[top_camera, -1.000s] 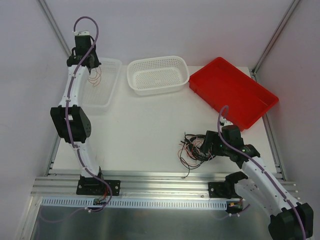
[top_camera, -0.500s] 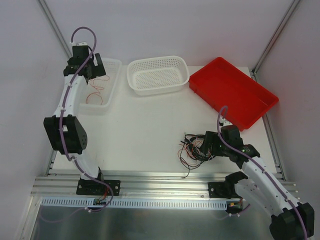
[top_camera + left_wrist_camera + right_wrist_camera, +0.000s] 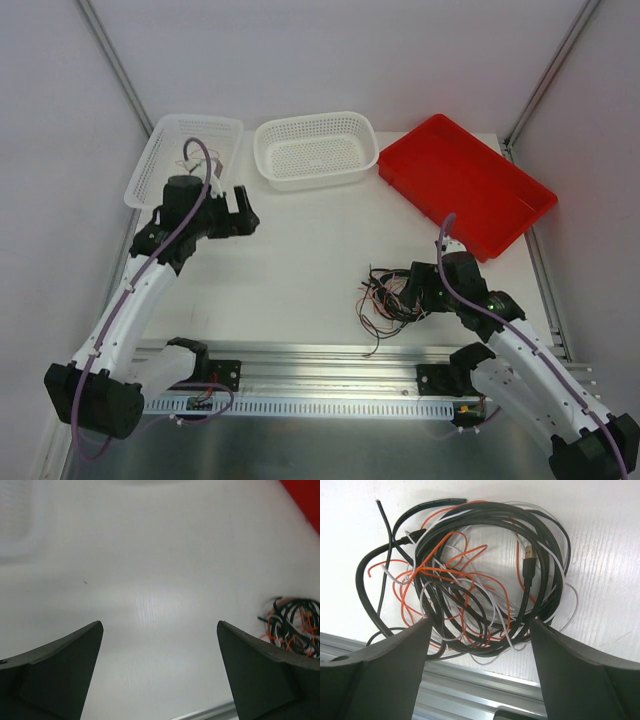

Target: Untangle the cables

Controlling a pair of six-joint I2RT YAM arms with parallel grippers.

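The cables (image 3: 385,298) lie in one tangle of black, red-orange and white strands on the table's near right. In the right wrist view the tangle (image 3: 475,575) includes a black cord with a USB plug (image 3: 530,555). My right gripper (image 3: 408,288) hovers at the tangle's right side. It (image 3: 480,623) is open, its fingers straddling the tangle's near edge without pinching any strand. My left gripper (image 3: 240,213) hangs over the left-middle of the table. It (image 3: 160,625) is wide open, with only bare table between its fingers. The cables (image 3: 294,627) show far to its right.
Along the back stand a clear-white basket (image 3: 165,160) at the left, a white mesh basket (image 3: 315,150) in the middle and a red tray (image 3: 470,185) at the right. An aluminium rail (image 3: 330,360) runs along the near edge, just below the tangle.
My left arm has swung from over the far-left basket down toward the table's middle, and its gripper opened, leaving a red wire in the basket. The right arm has barely moved.
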